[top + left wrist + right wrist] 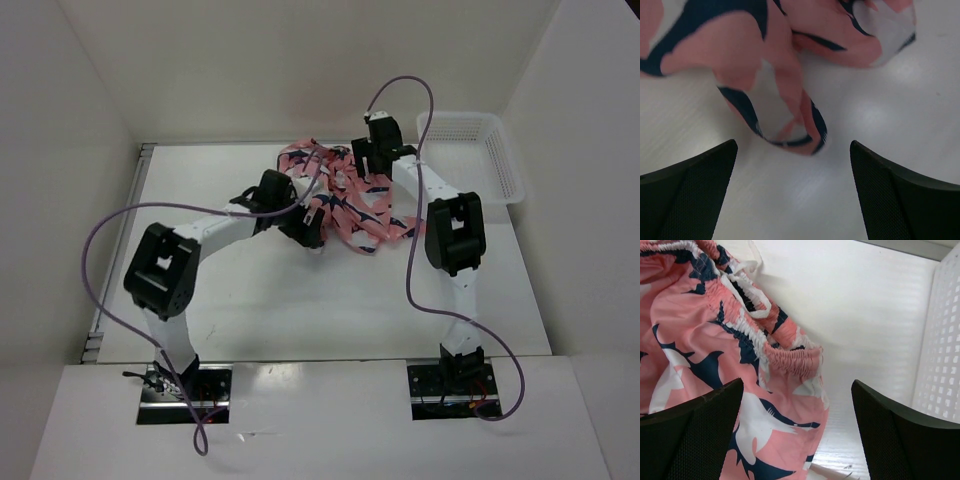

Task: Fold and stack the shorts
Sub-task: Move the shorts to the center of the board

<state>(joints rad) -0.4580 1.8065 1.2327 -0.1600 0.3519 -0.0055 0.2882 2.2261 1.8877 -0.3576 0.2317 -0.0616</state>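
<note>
The shorts [345, 200] lie crumpled at the back middle of the white table [300, 310]: coral-pink cloth with navy and white shapes. My left gripper [308, 235] hangs low at their near-left edge. In the left wrist view it [793, 150] is open, with a folded hem of the shorts [785, 125] just ahead of the bare gap. My right gripper [368, 158] stands over the far side of the pile. In the right wrist view it [797, 385] is open, and the gathered waistband [790, 360] and a flap of the cloth lie below, between its fingers.
A white mesh basket [480, 150] stands at the back right corner; its wall [945, 340] is close on the right in the right wrist view. White walls enclose the table on three sides. Purple cables loop from both arms.
</note>
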